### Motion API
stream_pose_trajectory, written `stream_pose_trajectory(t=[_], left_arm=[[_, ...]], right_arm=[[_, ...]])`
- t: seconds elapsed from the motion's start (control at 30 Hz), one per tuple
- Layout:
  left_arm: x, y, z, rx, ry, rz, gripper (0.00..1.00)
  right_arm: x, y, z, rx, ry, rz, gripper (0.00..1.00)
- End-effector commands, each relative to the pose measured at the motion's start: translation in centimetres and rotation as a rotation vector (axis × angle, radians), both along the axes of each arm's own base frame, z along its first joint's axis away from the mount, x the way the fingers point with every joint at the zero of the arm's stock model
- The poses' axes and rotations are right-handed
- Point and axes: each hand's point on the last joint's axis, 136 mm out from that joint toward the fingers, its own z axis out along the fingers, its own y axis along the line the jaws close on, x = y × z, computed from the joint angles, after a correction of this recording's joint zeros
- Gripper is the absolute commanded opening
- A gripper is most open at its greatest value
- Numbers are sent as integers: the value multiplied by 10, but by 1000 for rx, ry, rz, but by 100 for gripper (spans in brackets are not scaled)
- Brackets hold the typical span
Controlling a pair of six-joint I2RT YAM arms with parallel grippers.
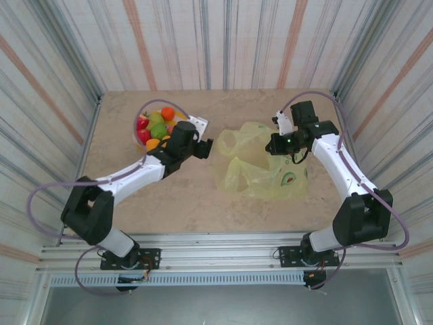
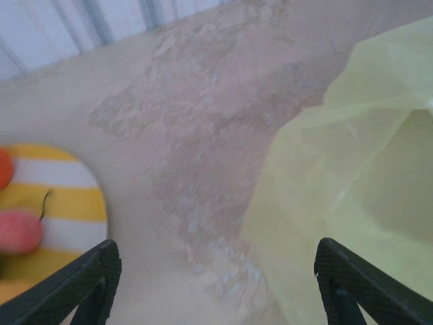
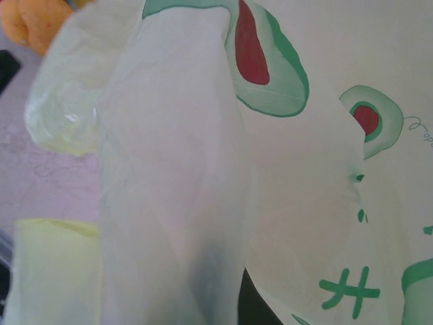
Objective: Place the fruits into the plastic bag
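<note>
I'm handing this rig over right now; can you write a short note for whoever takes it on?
Left gripper: open and empty, over the table between the striped plate and the plastic bag.
Right gripper: at the bag's right side, with film close against its camera. Whether it grips the bag cannot be told.
Fruits: piled on the plate at the far left. The bag lies crumpled centre-right.
Done: no fruit is visible in the bag.
Left: move every fruit into the bag.
</note>
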Motion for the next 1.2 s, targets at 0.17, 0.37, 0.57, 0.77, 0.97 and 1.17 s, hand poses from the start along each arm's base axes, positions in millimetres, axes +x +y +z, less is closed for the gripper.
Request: stream_pose_trajectory(t=[0.17,0.37,0.57,0.77,0.97,1.17], left_arm=[[-11,118,-20,-180,201,347,86],[7,129,-38,-12,282,340,88],[31,119,-56,114,360,270,88],[51,114,-74,282,397,244,89],[66,117,-82,393,400,245,89],[71,119,-93,473,416,247,89]], right_arm=[[16,-2,-2,-62,-61,40,0],[19,3,-6,-64,-51,53,0],[17,4,-6,-59,-48,53,0],[17,7,-5,-51,-50,57,0],[16,8,-7,-50,-46,60,0],[15,8,-8,-51,-39,62,0]])
